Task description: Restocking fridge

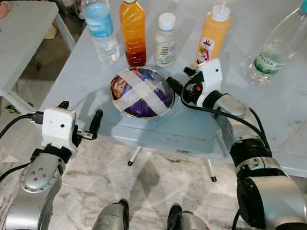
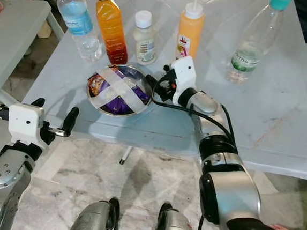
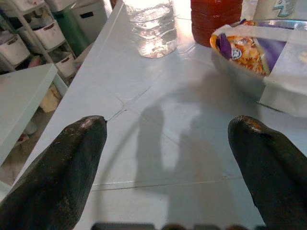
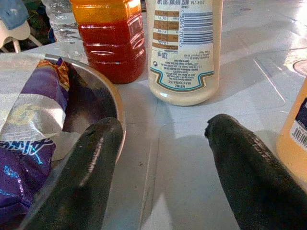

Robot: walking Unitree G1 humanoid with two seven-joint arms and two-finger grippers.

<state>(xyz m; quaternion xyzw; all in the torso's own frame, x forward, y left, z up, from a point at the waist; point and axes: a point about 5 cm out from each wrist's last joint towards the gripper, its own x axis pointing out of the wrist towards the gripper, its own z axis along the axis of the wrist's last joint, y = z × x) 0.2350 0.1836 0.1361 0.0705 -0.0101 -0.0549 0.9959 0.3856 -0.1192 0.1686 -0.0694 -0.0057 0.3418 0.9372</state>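
Steel bowl (image 1: 141, 92) near table edge (image 1: 156, 143); right claw (image 1: 179, 80) spread at rim, left claw (image 1: 79, 116) spread, both empty.

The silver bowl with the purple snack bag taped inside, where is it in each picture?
Left eye: silver taped bowl, table centre.
Right eye, centre-left.
Left wrist, upper right.
Right wrist, left side.
Shared landmark: orange-red juice bottle just behind it.

White side table (image 1: 20, 44), storage bins (image 3: 33, 36), marble floor (image 1: 153, 179)

Shiny metal bowl (image 1: 141, 92), clear plastic bottles (image 1: 100, 21), glossy table (image 1: 282, 115).
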